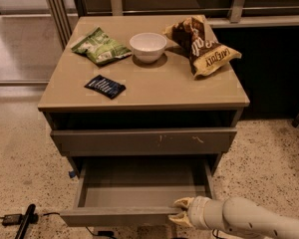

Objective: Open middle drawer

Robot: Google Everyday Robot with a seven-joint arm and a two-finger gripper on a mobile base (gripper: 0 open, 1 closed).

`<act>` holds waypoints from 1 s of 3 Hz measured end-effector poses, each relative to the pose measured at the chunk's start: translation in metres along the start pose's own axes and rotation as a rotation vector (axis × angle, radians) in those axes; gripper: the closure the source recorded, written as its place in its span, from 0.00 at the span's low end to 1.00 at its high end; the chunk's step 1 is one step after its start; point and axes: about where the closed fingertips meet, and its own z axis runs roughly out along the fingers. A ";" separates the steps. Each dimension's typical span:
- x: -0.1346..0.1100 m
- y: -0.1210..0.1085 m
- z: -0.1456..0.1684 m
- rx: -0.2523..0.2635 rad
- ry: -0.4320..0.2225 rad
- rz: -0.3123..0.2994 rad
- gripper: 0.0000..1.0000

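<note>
The middle drawer [119, 216] has a plain grey-brown front. It stands pulled far out of the cabinet, and its inside [144, 183] shows nothing in it. My gripper [181, 212] comes in from the lower right on a white arm [249, 220]. Its tan fingers [182, 202] are closed over the right end of the drawer's front panel, one above and one below the top edge. Above it, the larger drawer front with pale scratches [144, 141] is shut.
On the cabinet top [154, 91] lie a green snack bag [99, 46], a white bowl [148, 46], a brown chip bag [202, 46] and a dark blue packet [105, 86]. A black cable and plug [20, 219] lie on the speckled floor at lower left. Railings stand behind.
</note>
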 end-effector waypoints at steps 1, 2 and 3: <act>0.000 0.000 0.000 0.000 0.000 0.000 0.58; 0.000 0.000 0.000 0.000 0.000 0.000 0.35; 0.000 0.000 0.000 0.000 0.000 0.000 0.12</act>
